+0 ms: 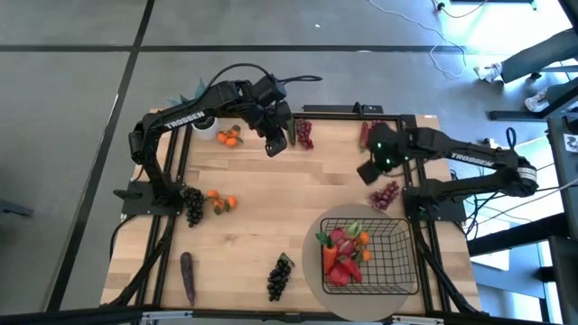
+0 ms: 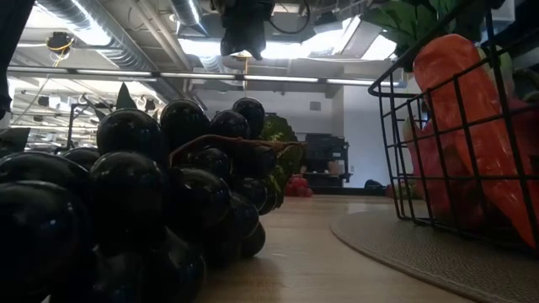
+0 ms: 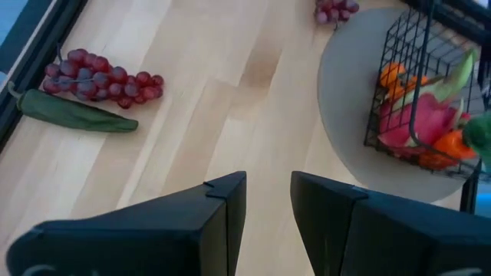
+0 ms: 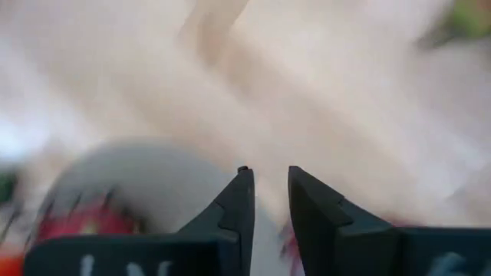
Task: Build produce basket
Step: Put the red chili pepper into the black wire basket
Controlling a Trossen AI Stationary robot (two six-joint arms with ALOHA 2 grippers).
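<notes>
Just toward the basket [image 1: 390,262] from the right claw [image 1: 368,173], whose jaws stand narrow and empty, lies the purple grape bunch [image 1: 386,195], nearer this arm than the left.

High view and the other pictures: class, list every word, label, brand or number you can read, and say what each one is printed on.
"TROSSEN": white letters on the left arm, high view.
"TROSSEN": white letters on the right arm, high view, small but just legible.
Pale marks on the left gripper body, left wrist view: cut off, unreadable.
Pale marks on the right gripper body, right wrist view: blurred, unreadable.
Low view: no readable text.
</notes>
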